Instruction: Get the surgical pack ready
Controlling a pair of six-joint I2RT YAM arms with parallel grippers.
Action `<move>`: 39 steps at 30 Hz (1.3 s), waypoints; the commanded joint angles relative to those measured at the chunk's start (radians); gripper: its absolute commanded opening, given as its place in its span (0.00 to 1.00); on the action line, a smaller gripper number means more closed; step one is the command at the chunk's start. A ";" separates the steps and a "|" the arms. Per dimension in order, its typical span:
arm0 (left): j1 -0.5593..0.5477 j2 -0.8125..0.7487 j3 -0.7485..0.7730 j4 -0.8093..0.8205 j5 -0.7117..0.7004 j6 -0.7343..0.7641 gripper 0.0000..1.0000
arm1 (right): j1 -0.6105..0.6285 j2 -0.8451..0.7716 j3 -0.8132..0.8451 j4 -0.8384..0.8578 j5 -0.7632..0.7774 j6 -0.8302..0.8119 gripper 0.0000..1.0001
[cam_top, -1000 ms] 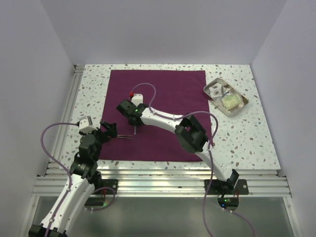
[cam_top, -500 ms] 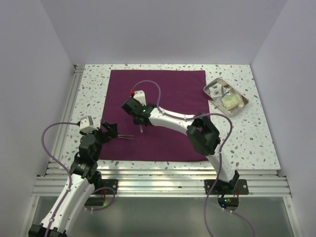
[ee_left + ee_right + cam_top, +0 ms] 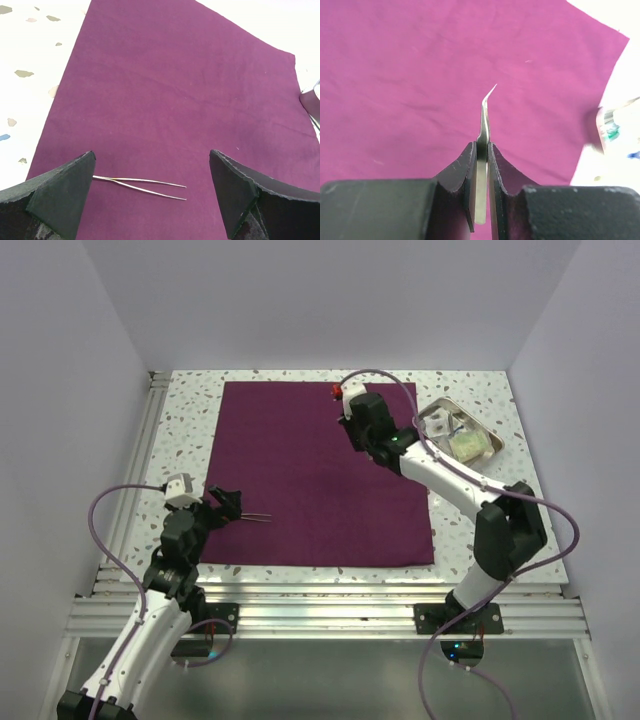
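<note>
Plum-purple cloth (image 3: pixel 320 480), speckled white table (image 3: pixel 185 430)

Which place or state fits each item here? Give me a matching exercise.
1. straight tweezers
2. bent-tip tweezers
3. metal tray
4. left gripper

A. open
B. clamped in the right gripper
C. lying on the purple cloth
D. on the table, right of the cloth

Pairs: 1-C, 2-B, 3-D, 4-A

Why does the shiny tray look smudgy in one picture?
Right wrist view: the tray is blurred at the edge, probably out of focus, while the bent tweezers in the right gripper look sharp. Top view: the tray is crisp.
</note>
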 commanded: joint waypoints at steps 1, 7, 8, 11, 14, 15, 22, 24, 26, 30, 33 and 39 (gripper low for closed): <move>-0.005 0.005 0.033 0.068 0.021 0.020 1.00 | -0.032 -0.074 -0.043 0.054 -0.084 -0.285 0.01; -0.007 0.013 0.031 0.077 0.043 0.020 1.00 | -0.219 -0.097 -0.035 0.014 -0.271 -0.347 0.00; -0.007 0.014 0.030 0.080 0.047 0.020 1.00 | -0.236 -0.095 -0.040 0.020 -0.297 -0.368 0.00; -0.007 0.019 0.028 0.086 0.061 0.020 1.00 | -0.295 -0.078 -0.058 0.033 -0.311 -0.426 0.00; -0.007 0.025 0.030 0.089 0.069 0.020 1.00 | -0.354 -0.052 -0.048 0.019 -0.374 -0.453 0.00; -0.007 0.026 0.031 0.086 0.070 0.020 1.00 | -0.366 -0.043 -0.041 0.001 -0.392 -0.460 0.00; -0.007 0.014 0.027 0.091 0.087 0.015 1.00 | -0.421 0.026 0.002 -0.037 -0.328 -0.552 0.00; -0.007 0.016 0.028 0.089 0.092 0.014 1.00 | -0.423 0.058 0.023 -0.049 -0.288 -0.565 0.00; -0.007 0.013 0.028 0.089 0.098 0.014 1.00 | -0.426 0.080 0.041 -0.049 -0.236 -0.577 0.00; -0.007 0.014 0.027 0.089 0.103 0.012 1.00 | -0.466 0.149 0.094 -0.062 -0.205 -0.612 0.00; -0.007 0.017 0.025 0.089 0.112 0.012 1.00 | -0.532 0.175 0.130 -0.086 -0.309 -0.617 0.00; -0.007 0.036 0.011 0.120 0.138 0.003 1.00 | -0.612 0.196 0.091 -0.012 -0.371 -0.643 0.00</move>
